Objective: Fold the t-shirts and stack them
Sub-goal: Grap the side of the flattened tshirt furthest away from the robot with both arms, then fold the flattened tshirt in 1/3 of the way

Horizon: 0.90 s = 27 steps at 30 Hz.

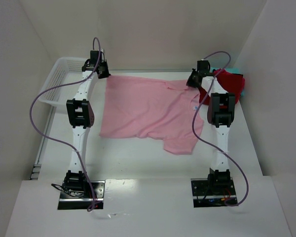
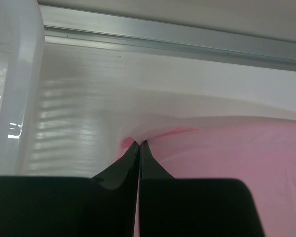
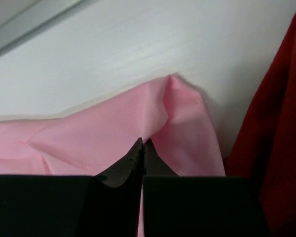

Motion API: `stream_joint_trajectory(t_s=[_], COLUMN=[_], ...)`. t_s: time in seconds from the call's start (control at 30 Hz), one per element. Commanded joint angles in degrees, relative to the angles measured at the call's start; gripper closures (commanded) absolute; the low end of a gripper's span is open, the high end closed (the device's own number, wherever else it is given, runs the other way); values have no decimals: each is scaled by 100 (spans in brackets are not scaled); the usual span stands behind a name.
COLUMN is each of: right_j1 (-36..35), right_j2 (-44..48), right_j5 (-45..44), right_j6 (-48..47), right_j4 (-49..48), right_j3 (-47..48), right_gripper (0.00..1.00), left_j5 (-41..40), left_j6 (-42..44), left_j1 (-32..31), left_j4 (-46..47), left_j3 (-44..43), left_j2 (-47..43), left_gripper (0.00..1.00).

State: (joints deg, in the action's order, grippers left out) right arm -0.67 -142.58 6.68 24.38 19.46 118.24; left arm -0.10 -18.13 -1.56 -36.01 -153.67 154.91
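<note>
Your pink tee [image 1: 143,108] lies spread flat mid-table, long axis 9 to 3 o'clock, hem at 9, one sleeve toward 6. Its small blue mark is too small to read. The left gripper [image 2: 139,144] pinches its 10 o'clock corner and the right gripper [image 3: 142,141] pinches its 2 o'clock edge, beside the red tee [image 1: 229,80].

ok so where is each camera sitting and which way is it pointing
top external: above and behind, looking down on the table; left arm and right arm show whole, pink t-shirt spread between them.
left wrist: on the left arm, looking along its shut left pincer at the shirt's corner, white basket at left.
right wrist: on the right arm, looking along its shut right pincer at a pink fold, dark red shirt at right.
shared: both wrist views show pink cloth pinched at the pincer tips.
</note>
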Motion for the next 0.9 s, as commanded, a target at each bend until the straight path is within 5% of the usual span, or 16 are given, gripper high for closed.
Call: stream_joint_trajectory(t_s=[0.0,0.3,0.57,0.87], right_j1=[-56,-56,-56,-56], right_j2=[117,915,1752,2964], right_j5=[-105,105,273,475], right_j6=[14,14,155,313], right_j4=[285,532,260,75], right_j3=[832,1246,96,-1399], right_gripper=[100,100,100,100], left_j5=[63,185,344,449], left_j6=[126,126,126,284], left_j1=[95,95,95,95], left_j4=[-3,-55,-407,-460], left_j3=[-234,-234,-181,844], left_j2=[-101,-339,-638,-1524], left_gripper=[100,100,100,100])
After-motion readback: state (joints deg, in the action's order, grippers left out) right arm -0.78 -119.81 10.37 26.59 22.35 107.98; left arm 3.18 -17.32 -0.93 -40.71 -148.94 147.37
